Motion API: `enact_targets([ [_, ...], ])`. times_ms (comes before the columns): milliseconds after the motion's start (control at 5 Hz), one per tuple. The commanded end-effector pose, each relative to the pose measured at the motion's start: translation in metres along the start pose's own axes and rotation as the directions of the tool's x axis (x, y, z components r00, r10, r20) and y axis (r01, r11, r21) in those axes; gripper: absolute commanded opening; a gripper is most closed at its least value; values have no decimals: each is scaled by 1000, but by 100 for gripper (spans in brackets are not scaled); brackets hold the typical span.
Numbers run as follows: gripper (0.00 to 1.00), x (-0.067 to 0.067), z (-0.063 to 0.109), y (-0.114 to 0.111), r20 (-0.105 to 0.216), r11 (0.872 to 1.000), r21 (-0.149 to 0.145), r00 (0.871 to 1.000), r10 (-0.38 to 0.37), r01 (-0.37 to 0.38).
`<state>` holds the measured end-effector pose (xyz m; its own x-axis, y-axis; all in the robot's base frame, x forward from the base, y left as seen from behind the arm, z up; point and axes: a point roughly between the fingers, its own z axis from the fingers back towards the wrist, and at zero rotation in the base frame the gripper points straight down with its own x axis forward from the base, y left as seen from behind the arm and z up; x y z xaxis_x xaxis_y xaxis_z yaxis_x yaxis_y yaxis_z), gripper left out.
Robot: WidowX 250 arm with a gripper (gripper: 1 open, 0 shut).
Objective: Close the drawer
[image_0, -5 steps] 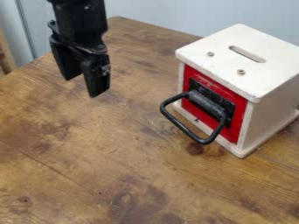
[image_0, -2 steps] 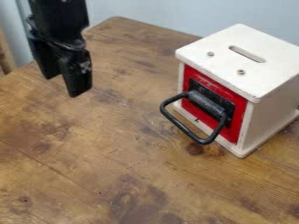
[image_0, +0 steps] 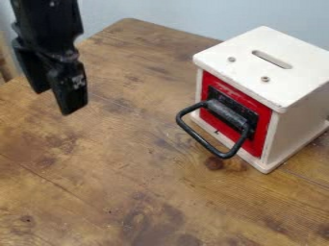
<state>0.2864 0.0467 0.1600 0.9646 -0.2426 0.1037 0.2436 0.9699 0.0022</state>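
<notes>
A small white cube-shaped box (image_0: 276,72) with a slot in its top stands on the wooden table at the right. Its red-fronted drawer (image_0: 241,117) faces the front left, with a black panel and a large black loop handle (image_0: 210,133) hanging down toward the table. The drawer front sits close to the box face. My black gripper (image_0: 62,88) hangs at the far left above the table, well apart from the box. Its fingers point down with a gap between them, open, and nothing is held.
The brown wooden table (image_0: 115,183) spreads across the view, its far edge running behind the box. A light tan wooden upright (image_0: 6,60) shows beyond the table's left edge.
The gripper has moved left, farther from the box, staying open. The drawer and box have not moved.
</notes>
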Motion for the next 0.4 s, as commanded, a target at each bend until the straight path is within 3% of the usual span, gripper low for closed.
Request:
enact_targets([
  [0,100,-12,20,3,47,999,18,998,-29,28],
  [200,100,-15,23,0,40,997,4,996,-74,74],
])
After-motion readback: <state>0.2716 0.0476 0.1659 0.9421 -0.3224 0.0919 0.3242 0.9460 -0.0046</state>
